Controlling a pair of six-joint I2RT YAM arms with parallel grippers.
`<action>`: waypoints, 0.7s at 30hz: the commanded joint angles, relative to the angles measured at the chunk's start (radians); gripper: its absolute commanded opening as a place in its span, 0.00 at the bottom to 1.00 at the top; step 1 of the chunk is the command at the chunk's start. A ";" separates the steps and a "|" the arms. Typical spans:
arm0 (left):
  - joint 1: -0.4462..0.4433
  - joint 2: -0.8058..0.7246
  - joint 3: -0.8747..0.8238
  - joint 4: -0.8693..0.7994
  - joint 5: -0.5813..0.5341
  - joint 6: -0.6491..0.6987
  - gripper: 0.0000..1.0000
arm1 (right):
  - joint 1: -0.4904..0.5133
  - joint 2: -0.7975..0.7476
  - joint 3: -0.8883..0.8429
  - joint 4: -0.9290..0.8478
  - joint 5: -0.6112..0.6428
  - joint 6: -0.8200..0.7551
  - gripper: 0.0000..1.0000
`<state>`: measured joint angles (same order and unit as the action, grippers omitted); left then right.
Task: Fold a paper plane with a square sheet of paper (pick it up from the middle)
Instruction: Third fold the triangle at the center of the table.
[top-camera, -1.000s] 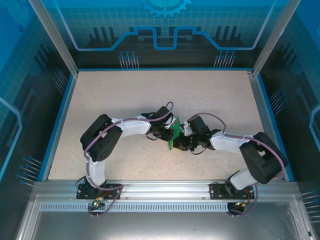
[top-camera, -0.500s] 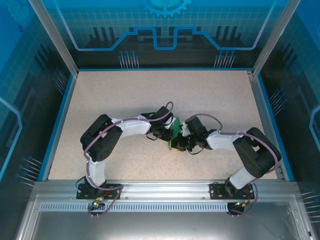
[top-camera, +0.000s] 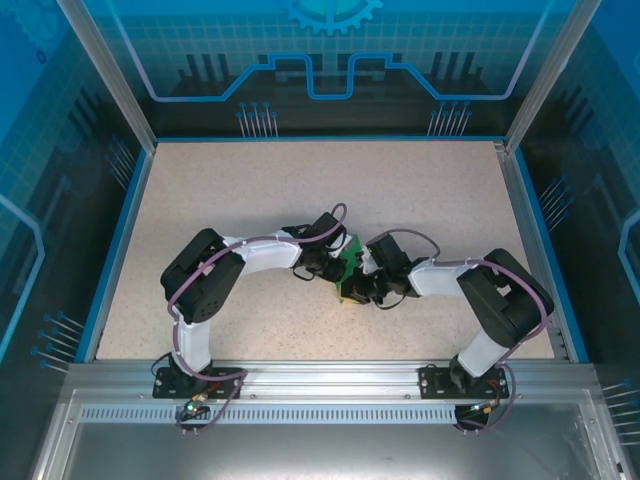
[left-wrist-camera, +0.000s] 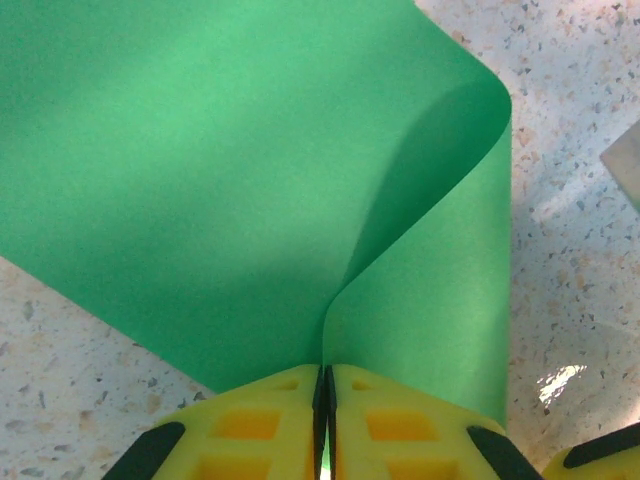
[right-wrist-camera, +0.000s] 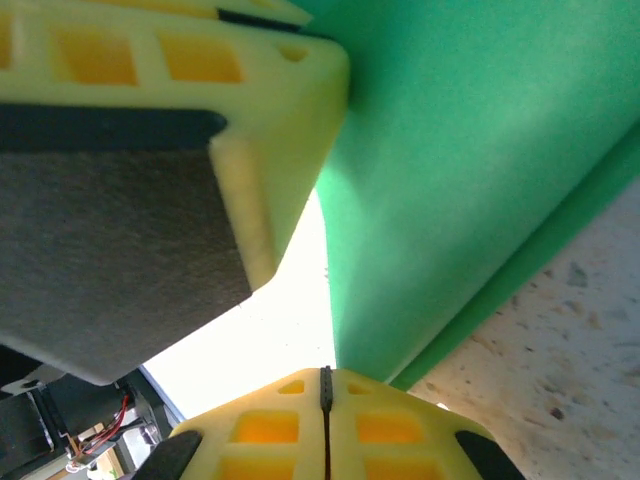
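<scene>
With only the left claw clamped on the curled square sheet of paper, I judge a fold underway; next, flatten the crease.

The square sheet of paper is standing over the middle of the bench, between the left gripper on its left and the right gripper on its right.

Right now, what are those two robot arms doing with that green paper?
Two robot arms are folding a green square sheet of paper near the middle of the table. The left gripper is holding the paper's edge. The right gripper is shut beside the paper. The paper curves over in a soft bend, not pressed flat, so it is no plane yet.
</scene>
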<state>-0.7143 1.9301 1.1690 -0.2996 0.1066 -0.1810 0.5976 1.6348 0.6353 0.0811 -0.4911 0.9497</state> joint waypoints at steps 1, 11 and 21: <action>0.000 0.041 -0.026 -0.024 0.025 0.006 0.13 | 0.014 0.012 -0.012 -0.039 0.026 -0.015 0.06; 0.000 0.041 -0.028 -0.028 0.027 0.008 0.13 | 0.014 0.031 -0.032 -0.039 0.038 -0.008 0.06; -0.001 0.040 -0.031 -0.027 0.030 0.009 0.13 | 0.013 -0.042 0.000 -0.023 0.006 0.009 0.06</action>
<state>-0.7143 1.9301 1.1690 -0.2955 0.1146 -0.1810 0.5976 1.6150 0.6273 0.0536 -0.4721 0.9504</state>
